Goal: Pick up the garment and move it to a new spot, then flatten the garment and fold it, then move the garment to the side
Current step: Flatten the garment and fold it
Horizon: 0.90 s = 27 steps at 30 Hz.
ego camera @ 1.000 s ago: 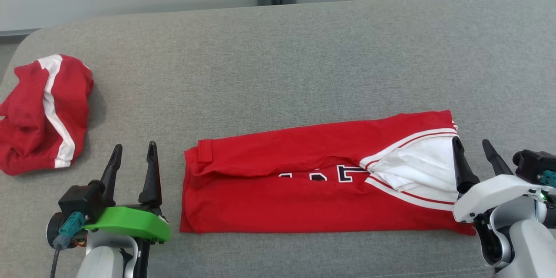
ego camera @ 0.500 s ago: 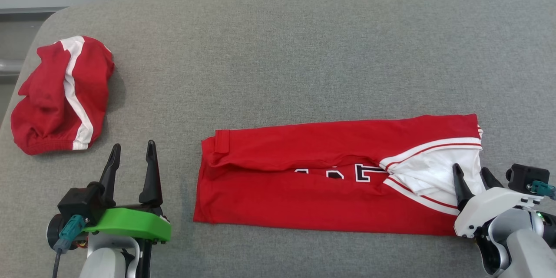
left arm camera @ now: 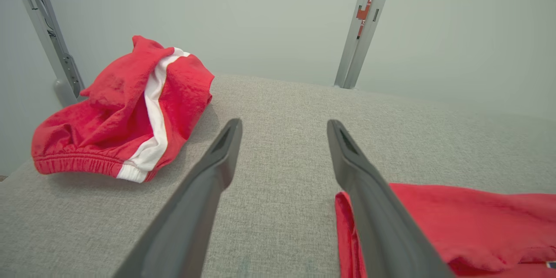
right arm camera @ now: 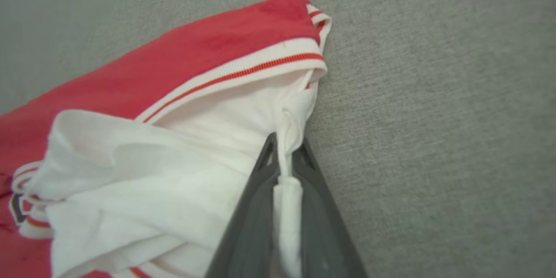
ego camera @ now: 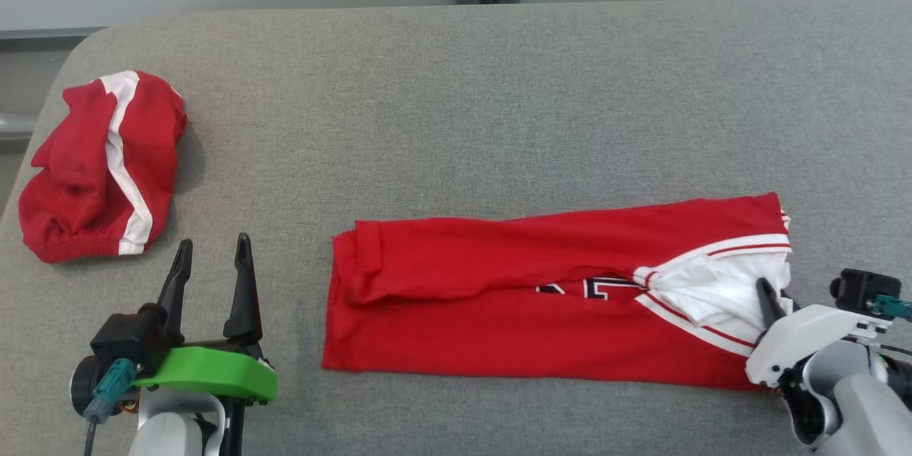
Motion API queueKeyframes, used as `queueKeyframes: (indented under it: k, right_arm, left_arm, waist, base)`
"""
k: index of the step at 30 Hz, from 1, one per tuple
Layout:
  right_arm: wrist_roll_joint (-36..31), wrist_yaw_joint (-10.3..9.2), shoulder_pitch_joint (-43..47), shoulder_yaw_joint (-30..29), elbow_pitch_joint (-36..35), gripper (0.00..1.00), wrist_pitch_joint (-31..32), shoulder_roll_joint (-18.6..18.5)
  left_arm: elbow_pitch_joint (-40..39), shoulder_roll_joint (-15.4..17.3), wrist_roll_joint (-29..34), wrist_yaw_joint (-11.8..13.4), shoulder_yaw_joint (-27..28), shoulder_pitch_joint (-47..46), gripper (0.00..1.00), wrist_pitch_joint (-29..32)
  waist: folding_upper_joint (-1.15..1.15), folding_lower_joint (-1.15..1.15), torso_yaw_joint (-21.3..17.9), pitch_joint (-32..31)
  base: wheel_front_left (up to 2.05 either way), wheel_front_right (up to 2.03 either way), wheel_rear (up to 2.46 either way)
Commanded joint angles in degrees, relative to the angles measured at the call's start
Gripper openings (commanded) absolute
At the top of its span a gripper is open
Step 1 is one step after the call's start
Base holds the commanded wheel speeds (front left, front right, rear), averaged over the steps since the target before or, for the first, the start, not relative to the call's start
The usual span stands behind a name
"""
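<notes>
at your left the left gripper (ego camera: 215, 241) hangs wide open and empty, the garment (ego camera: 499, 299) lies folded lengthwise on the table (ego camera: 456, 100), and the right gripper (ego camera: 776, 292) is clamped on its white end, leaving further folds and the side move.

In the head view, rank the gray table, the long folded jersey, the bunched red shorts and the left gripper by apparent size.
1. gray table
2. folded jersey
3. bunched shorts and left gripper look about alike; the gripper is nearer the camera, so no ranking between them.
</notes>
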Motion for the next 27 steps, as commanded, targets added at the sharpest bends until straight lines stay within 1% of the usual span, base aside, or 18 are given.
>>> queueKeyframes:
  k: [1,5,6,8,12,18,22,25,27]
  right_arm:
    - [0.9,-0.27,0.2,-1.7,1.0,0.00,-0.7,-1.9]
    - [1.8,-0.22,-0.4,-4.4,1.1,0.00,-1.6,-4.0]
    - [2.1,-0.22,-0.4,-5.5,0.9,0.00,-1.5,-5.2]
    - [2.1,-0.22,-0.2,-6.4,0.3,0.00,-1.2,-6.1]
    - [2.9,-0.21,0.3,-8.0,-1.4,0.00,-0.3,-6.7]
    - [3.9,-0.19,1.4,-7.1,-5.7,0.00,2.3,-4.8]
    - [6.2,-0.19,2.7,-5.5,-10.1,0.00,4.6,-2.5]
    - [7.7,-0.19,3.4,-4.4,-14.0,0.00,6.7,-1.6]
    - [8.9,-0.18,4.0,-3.5,-16.3,0.00,7.8,-0.5]
  left_arm:
    - [-0.3,-0.1,0.1,-0.2,0.4,1.1,1.00,0.0]
    - [-0.6,-0.1,0.4,-0.2,0.8,2.0,1.00,0.0]
    - [-0.7,-0.2,0.5,-0.2,0.9,2.4,1.00,0.0]
    - [-0.8,-0.2,0.6,-0.2,1.1,2.8,1.00,0.0]
    - [-0.9,-0.3,0.7,-0.2,1.1,3.2,1.00,0.0]
    - [-0.5,-0.5,0.7,-0.2,1.3,3.9,1.00,0.0]
    - [-0.4,-0.6,0.8,-0.2,1.4,4.1,1.00,0.0]
    - [-0.3,-0.7,0.8,-0.2,1.2,4.3,1.00,0.0]
    - [-0.2,-0.7,0.7,-0.2,1.0,4.3,1.00,0.0]
  waist:
    - [0.00,0.00,-0.5,-0.6]
    - [0.00,0.00,-1.3,-1.4]
    - [0.00,0.00,-1.8,-1.7]
    - [0.00,0.00,-2.3,-2.0]
    - [0.00,0.00,-3.2,-2.6]
    - [0.00,0.00,-4.7,-3.5]
    - [0.00,0.00,-5.3,-3.9]
    - [0.00,0.00,-5.4,-4.2]
    - [0.00,0.00,-5.3,-4.4]
  base:
    - [0.00,0.00,0.00]
    - [0.00,0.00,0.00]
    - [0.00,0.00,0.00]
    - [0.00,0.00,0.00]
    - [0.00,0.00,0.00]
    - [0.00,0.00,0.00]
    - [0.00,0.00,0.00]
    - [0.00,0.00,0.00]
    - [0.00,0.00,0.00]
